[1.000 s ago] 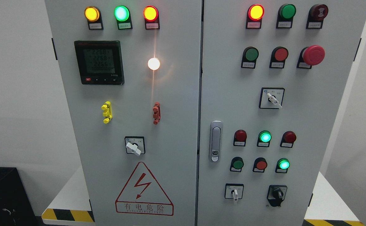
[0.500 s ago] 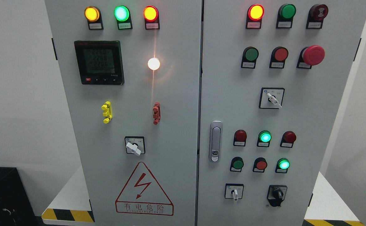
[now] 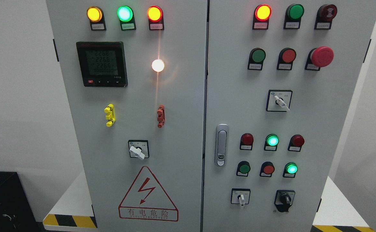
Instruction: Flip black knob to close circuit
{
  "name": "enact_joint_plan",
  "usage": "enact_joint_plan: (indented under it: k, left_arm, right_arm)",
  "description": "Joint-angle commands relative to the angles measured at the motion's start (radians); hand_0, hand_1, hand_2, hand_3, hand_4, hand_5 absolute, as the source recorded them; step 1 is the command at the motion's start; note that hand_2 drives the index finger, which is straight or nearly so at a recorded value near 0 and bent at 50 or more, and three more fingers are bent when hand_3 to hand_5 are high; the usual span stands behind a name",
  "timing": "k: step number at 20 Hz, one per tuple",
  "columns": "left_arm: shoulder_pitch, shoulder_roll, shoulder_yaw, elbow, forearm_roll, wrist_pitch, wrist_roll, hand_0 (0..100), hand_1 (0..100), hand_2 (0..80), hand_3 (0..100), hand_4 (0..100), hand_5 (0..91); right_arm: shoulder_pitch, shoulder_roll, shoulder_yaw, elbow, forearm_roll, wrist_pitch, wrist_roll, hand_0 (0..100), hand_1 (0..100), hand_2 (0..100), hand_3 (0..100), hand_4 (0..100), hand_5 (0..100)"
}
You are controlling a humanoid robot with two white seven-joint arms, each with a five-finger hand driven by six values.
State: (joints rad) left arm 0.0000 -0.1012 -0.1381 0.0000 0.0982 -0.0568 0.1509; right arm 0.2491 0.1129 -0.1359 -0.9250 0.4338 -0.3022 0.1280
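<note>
While neither of my hands shows in the head view, the black knob (image 3: pixel 284 198) sits untouched low on the grey cabinet (image 3: pixel 175 96).

Taking the silver door handle (image 3: pixel 221 145) as landmark: far to its upper left is the digital meter (image 3: pixel 101 63); straight to its left the white-lever switch (image 3: pixel 138 150) above the red warning triangle (image 3: pixel 148 194); the black knob lies to its lower right, pointer straight down, beside another white-lever switch (image 3: pixel 240 197). Whether my fingers are curled or spread I cannot tell.

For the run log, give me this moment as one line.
stage: not begun | target: black rotary knob, lower right of grey cabinet, untouched | hands: neither in view | nearby: white-handled selector switch to knob's left
</note>
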Motion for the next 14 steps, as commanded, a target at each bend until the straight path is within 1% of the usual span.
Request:
enact_joint_plan:
  k: [1, 3, 4, 5, 7, 8, 9, 10, 12, 14]
  left_arm:
    - [0.023, 0.0, 0.0, -0.029, 0.0, 0.0, -0.001, 12, 56, 0.0, 0, 0, 0.0]
    - [0.023, 0.0, 0.0, -0.029, 0.0, 0.0, -0.001, 12, 56, 0.0, 0, 0, 0.0]
    - [0.021, 0.0, 0.0, -0.029, 0.0, 0.0, -0.001, 12, 56, 0.0, 0, 0, 0.0]
    - [0.021, 0.0, 0.0, -0.029, 0.0, 0.0, -0.001, 12, 56, 0.0, 0, 0, 0.0]
    - [0.023, 0.0, 0.0, -0.029, 0.0, 0.0, -0.001, 12, 56, 0.0, 0, 0, 0.0]
    - [0.023, 0.0, 0.0, -0.029, 0.0, 0.0, -0.001, 12, 56, 0.0, 0, 0, 0.0]
    - [0.023, 0.0, 0.0, -0.029, 0.0, 0.0, -0.001, 12, 56, 0.0, 0, 0, 0.0]
    - [0.023, 0.0, 0.0, -0.029, 0.0, 0.0, -0.001, 12, 56, 0.0, 0, 0, 0.0]
    - [0.023, 0.0, 0.0, -0.029, 0.0, 0.0, -0.001, 12, 56, 0.0, 0, 0, 0.0]
    - [0.023, 0.0, 0.0, -0.029, 0.0, 0.0, -0.001, 12, 56, 0.0, 0, 0, 0.0]
  right_arm:
    - [0.001, 0.001, -0.019, -0.287, 0.14, 0.005, -0.018, 0, 5, 58, 77, 67, 54]
    - [-0.001, 0.001, -0.022, -0.32, 0.183, 0.012, -0.053, 0, 4, 62, 80, 69, 59]
    - [-0.001, 0.001, -0.022, -0.339, 0.213, 0.035, -0.085, 0, 4, 64, 83, 71, 62]
    - [-0.001, 0.001, -0.021, -0.36, 0.242, 0.063, -0.117, 0, 2, 69, 87, 73, 66]
    - [-0.002, 0.001, -0.008, -0.405, 0.289, 0.115, -0.172, 0, 0, 75, 92, 77, 73]
    - [-0.002, 0.001, -0.005, -0.42, 0.308, 0.127, -0.201, 0, 0, 78, 95, 80, 77]
    - [-0.002, 0.002, -0.004, -0.434, 0.33, 0.13, -0.227, 0, 0, 79, 96, 81, 79]
    - [-0.002, 0.002, -0.004, -0.449, 0.353, 0.132, -0.247, 0, 0, 83, 99, 86, 84]
    - [-0.001, 0.002, -0.004, -0.494, 0.376, 0.14, -0.261, 0, 0, 86, 100, 89, 88]
    - [-0.001, 0.004, 0.001, -0.537, 0.381, 0.166, -0.261, 0, 0, 89, 100, 93, 92]
